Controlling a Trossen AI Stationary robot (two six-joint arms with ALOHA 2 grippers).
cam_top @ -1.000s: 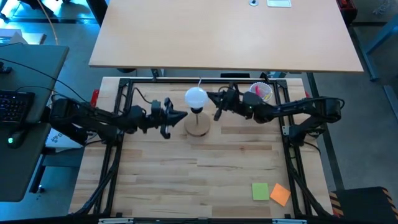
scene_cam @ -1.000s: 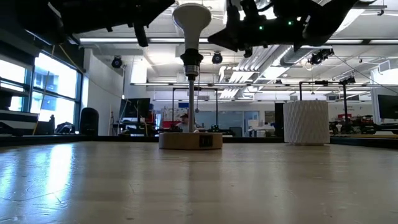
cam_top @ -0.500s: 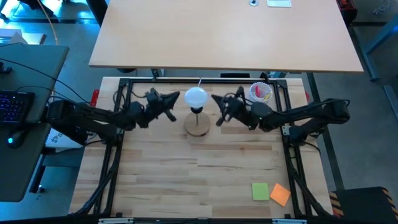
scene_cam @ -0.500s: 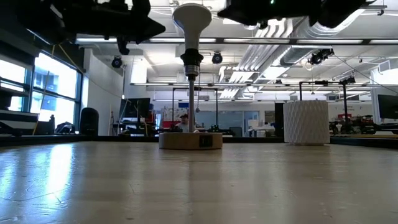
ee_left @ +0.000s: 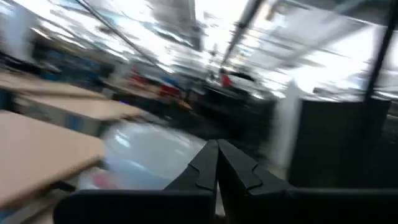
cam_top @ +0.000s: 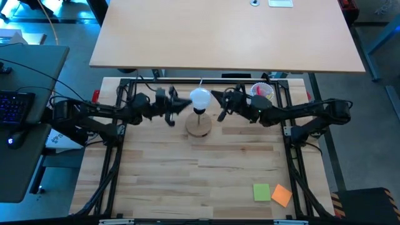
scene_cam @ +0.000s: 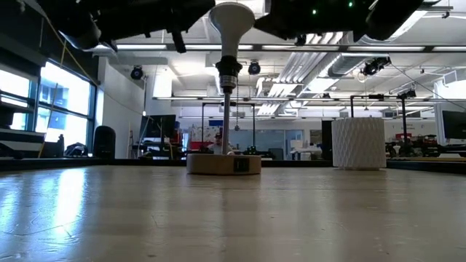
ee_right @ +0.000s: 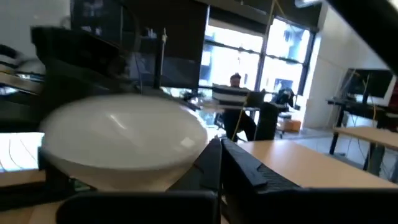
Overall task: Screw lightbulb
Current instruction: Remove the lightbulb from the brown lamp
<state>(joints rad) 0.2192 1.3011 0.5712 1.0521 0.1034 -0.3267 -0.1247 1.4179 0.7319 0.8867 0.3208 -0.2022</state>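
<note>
While the lightbulb [cam_top: 200, 98] sits upright in the socket of the stand [cam_top: 199, 126] near the far middle of the counter [cam_top: 206, 175], I hold both arms level with it, one on each side. My left end effector [cam_top: 185, 104] is fully closed on nothing, its tip just beside the globe's left side. My right end effector [cam_top: 215, 96] is likewise closed and empty, just beside the globe's right. A cup [cam_top: 262, 92] stands behind my right arm, and two sticky notes [cam_top: 272, 192] lie at the near right.
</note>
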